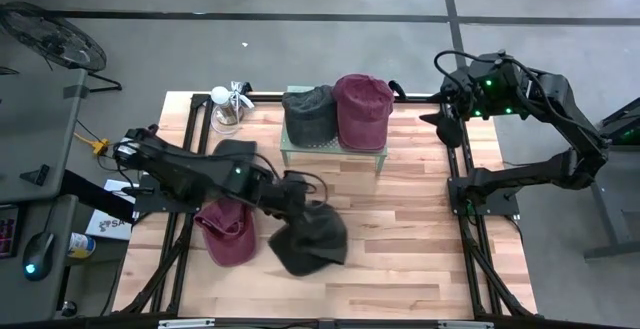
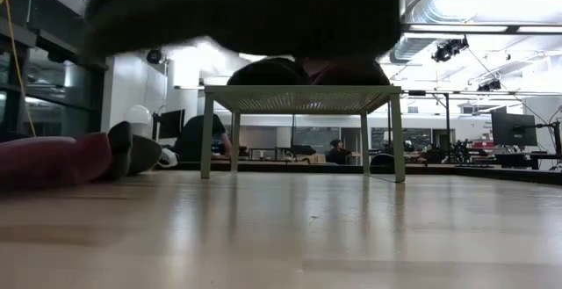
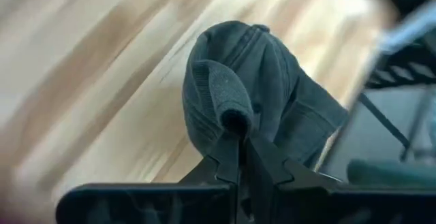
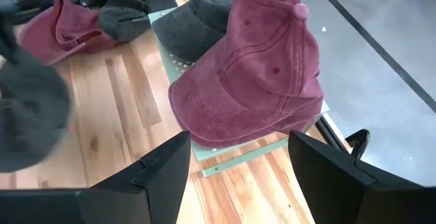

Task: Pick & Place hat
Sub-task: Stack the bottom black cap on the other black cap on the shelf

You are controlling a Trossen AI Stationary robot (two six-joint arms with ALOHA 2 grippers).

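A pale wooden bench [image 1: 400, 219] stands in an open workshop with a grey floor, where the left gripper [image 3: 238, 139] clenches a crumpled dark grey cap [image 1: 310, 237] near the front edge, while the right gripper [image 4: 238, 163] hangs released.

Low view – dark blurred mass [image 2: 246, 12] across top, cut off; unidentifiable.

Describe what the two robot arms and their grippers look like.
Both arms are dark, jointed and matte, with black cables looping along them. The left arm shows a small green light near its wrist; the right arm glows green near its wrist. The right gripper has two broad, flat black fingers; the left gripper has angular black ones.
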